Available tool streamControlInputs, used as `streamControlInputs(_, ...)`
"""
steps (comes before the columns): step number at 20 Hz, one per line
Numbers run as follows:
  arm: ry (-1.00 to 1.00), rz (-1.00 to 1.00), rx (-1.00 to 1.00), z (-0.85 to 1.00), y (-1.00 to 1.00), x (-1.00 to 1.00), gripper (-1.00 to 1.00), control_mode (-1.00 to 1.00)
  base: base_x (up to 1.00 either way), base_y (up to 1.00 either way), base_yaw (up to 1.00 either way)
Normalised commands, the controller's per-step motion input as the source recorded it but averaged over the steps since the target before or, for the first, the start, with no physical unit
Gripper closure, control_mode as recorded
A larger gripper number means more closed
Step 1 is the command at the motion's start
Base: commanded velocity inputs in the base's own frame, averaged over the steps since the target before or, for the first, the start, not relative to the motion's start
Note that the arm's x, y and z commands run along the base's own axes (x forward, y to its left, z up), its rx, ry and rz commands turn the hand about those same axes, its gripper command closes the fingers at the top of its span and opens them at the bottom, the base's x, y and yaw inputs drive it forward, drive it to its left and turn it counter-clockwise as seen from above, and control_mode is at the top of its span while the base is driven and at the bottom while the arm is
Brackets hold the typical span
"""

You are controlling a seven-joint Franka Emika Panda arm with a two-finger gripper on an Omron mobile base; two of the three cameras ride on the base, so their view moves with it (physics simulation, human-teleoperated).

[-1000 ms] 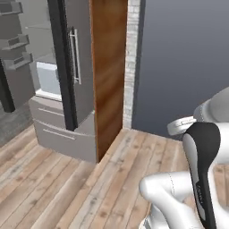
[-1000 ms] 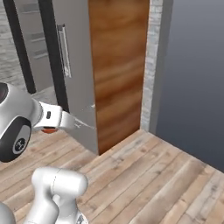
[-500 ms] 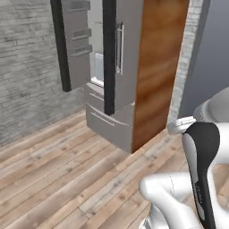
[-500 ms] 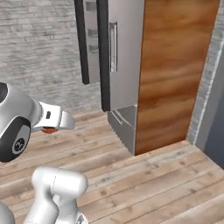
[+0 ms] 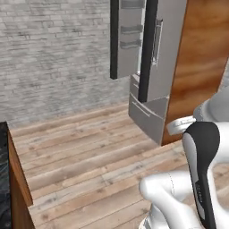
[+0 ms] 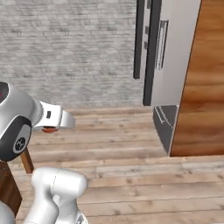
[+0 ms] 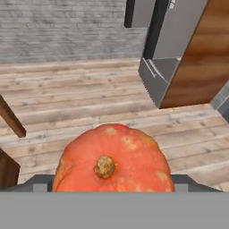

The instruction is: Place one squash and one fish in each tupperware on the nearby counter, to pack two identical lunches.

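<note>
- The end effector point(image 7: 112, 190) is pinching a squash point(image 7: 112, 161), carried above the wooden floor point(image 5: 89, 152).
- Worktop point(image 5: 3, 179) edge sits off to the left.
- Risk: a base swing could jolt the round squash loose, since its curve offers little purchase.

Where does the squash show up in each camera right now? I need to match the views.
Left base view: I cannot make it out.
Right base view: a sliver of the squash, left of centre, under the white wrist.
Hand view: the squash fills the lower middle, held in the end effector.
Shared landmark: the grey fridge beside the wood panel.
</note>
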Motion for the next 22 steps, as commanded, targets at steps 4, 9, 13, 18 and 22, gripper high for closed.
streamControlInputs(4,0.0,0.0,0.0,0.0,0.0,0.0,1.0,1.0,-1.0,0.0,0.48)
streamControlInputs(9,0.0,0.0,0.0,0.0,0.0,0.0,1.0,1.0,-0.95,0.0,0.46)
streamControlInputs(13,0.0,0.0,0.0,0.0,0.0,0.0,1.0,1.0,-0.33,0.49,0.31)
streamControlInputs(18,0.0,0.0,0.0,0.0,0.0,0.0,1.0,1.0,0.0,0.98,0.12)
streamControlInputs(22,0.0,0.0,0.0,0.0,0.0,0.0,1.0,1.0,-0.01,1.0,0.04)
